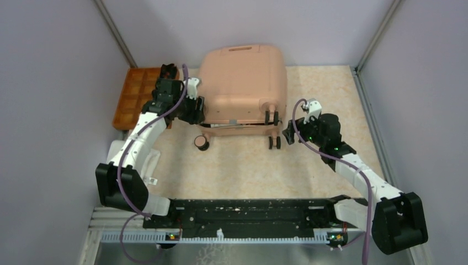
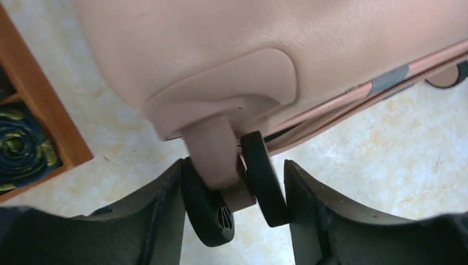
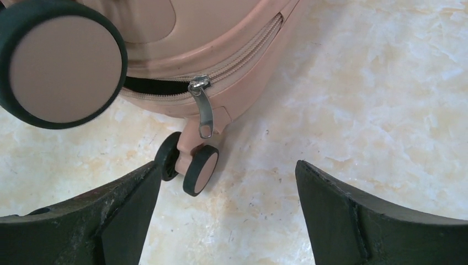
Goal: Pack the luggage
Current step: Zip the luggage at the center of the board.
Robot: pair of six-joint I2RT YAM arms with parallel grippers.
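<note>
Top view, luggage: the luggage [image 1: 243, 83] is lying flat at the far middle of the worktop [image 1: 248, 165], with its wheels pointing near and an orange tray [image 1: 135, 94] sitting to its left.
Top view, arms: the left gripper [image 1: 193, 110] is reaching to the near-left corner and the right gripper [image 1: 288, 132] to the near-right corner.
Left wrist view: the left gripper [image 2: 233, 163] is standing around a double wheel [image 2: 259, 182] of the luggage [image 2: 221, 44]. I cannot tell if it is squeezing the wheel.
Right wrist view: the right gripper [image 3: 227, 164] is gaping wide and holding nothing, just near a small wheel [image 3: 193, 165] and the zipper pull [image 3: 203, 113].
</note>
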